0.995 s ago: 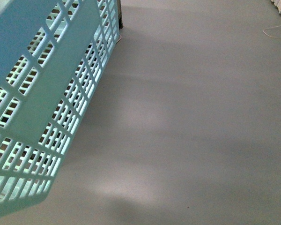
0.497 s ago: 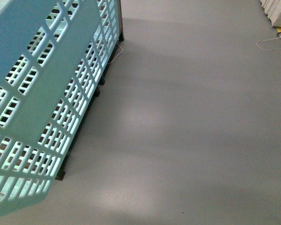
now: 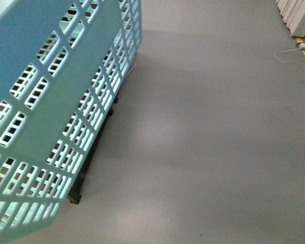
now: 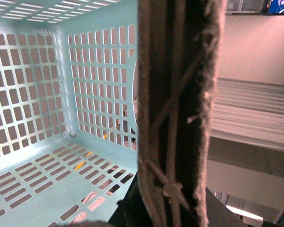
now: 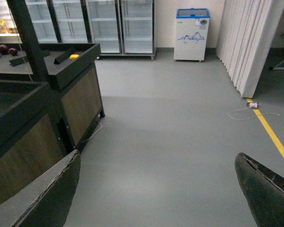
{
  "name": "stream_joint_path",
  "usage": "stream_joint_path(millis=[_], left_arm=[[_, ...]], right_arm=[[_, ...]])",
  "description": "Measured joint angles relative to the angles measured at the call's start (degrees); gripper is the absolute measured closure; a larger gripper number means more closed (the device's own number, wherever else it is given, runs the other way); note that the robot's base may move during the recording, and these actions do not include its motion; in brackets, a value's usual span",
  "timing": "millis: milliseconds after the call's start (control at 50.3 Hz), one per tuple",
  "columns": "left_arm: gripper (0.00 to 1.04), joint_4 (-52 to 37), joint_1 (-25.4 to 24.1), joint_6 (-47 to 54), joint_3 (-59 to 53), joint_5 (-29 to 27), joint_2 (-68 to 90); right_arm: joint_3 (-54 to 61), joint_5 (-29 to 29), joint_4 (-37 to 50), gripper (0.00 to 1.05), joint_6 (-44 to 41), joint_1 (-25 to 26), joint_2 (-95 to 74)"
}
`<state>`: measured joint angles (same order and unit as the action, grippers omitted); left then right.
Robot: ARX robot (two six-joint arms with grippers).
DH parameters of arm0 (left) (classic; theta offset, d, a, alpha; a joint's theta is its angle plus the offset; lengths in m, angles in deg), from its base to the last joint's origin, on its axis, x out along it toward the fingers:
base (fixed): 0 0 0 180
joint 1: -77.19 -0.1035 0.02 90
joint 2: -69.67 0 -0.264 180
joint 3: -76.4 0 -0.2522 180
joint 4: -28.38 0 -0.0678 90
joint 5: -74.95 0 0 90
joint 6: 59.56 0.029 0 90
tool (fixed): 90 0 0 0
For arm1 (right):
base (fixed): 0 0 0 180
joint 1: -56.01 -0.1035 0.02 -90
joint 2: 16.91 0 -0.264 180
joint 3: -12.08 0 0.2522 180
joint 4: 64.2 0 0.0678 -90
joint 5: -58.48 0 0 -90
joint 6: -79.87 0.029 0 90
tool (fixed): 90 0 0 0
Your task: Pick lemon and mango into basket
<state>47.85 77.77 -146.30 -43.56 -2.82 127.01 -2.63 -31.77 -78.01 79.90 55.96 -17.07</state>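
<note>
The light teal basket (image 3: 51, 117) hangs tilted and fills the left of the front view. Its slotted inside (image 4: 47, 165) shows in the left wrist view and no fruit lies on the floor of it that I can see. My left gripper (image 4: 175, 208) is shut on the basket's grey-brown handle (image 4: 173, 94), which has white ties. My right gripper (image 5: 157, 156) is open and empty above the grey floor. I cannot make out the lemon or the mango. A small yellow thing (image 5: 74, 56) lies on a dark stand, too small to tell what it is.
A dark display stand with wooden panels (image 5: 78, 99) stands at one side in the right wrist view, with dark red fruits (image 5: 4, 49) further back. Its black foot (image 3: 76, 195) shows under the basket. Glass fridges (image 5: 118, 23), a white freezer (image 5: 191, 34), a curtain (image 5: 248, 42) and a floor cable (image 3: 290, 53) lie beyond.
The front view has shifted: the basket sits a little further right, the stand's black foot has come into sight under it, and the cable at the far right has slid down the picture.
</note>
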Motion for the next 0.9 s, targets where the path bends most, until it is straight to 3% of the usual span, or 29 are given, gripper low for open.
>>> stream_joint_path(millis=[895], left_arm=[[0.99,0.0,-0.3,0.1,0.0,-0.7,0.2]], right_arm=[[0.0,0.2,0.0,0.09,0.0,0.0,0.0]])
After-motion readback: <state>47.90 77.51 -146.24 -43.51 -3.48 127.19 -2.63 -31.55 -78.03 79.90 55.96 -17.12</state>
